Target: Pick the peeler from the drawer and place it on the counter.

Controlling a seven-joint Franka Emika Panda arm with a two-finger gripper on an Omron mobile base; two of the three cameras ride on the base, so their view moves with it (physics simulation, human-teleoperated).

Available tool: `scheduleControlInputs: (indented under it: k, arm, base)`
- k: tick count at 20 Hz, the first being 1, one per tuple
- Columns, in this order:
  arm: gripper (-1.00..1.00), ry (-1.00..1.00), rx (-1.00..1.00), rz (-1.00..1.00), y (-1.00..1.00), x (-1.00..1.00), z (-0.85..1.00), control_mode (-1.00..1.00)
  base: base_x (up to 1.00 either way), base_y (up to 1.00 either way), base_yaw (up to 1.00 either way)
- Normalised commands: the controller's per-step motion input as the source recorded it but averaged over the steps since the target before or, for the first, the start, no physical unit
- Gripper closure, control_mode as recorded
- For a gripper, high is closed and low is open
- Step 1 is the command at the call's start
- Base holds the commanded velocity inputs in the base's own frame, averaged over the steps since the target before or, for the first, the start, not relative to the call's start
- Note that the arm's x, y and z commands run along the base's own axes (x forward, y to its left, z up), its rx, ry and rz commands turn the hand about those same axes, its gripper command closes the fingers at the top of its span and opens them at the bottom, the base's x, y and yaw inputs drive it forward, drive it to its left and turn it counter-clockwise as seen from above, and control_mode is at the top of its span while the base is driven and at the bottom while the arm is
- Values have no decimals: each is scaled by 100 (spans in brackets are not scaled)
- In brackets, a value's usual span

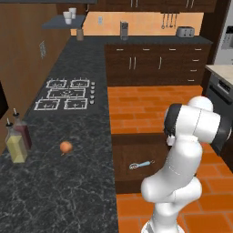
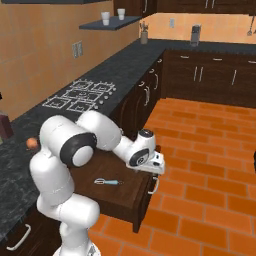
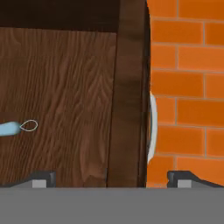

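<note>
An orange fruit [image 1: 66,147] lies near two bottles [image 1: 17,139]; beyond them, a gas hob [image 1: 66,94] and toaster [image 1: 184,32].

no readable text, labels or signs

Both base views looked down over the arm from behind — one from its left, one from its right — sharing the open drawer [image 1: 136,152] and the counter [image 1: 68,182]. The hand view looked straight down, close above the drawer's [image 3: 65,87] front edge.
</note>
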Motion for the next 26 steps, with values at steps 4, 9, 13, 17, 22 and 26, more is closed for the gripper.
scheduleControlInputs:
  k: [4,9,13,17,22,26]
  arm:
    - [-100,-8,0,-9,100,13,79,-100]
    - [-100,8,-1,-10,100,5,15,-100]
    - [-100,18,-1,-20,99,26,-19,-100]
    - [-100,15,6,-61,81,13,-40,-100]
    - [-100,27,13,-44,-8,30,-33,-100]
    - [-100,8,8,-19,-39,6,-50,-100]
  base:
    - [0,0,0]
    - [0,0,0]
    - [0,0,0]
    - [0,0,0]
    - [0,0,0]
    - [0,0,0]
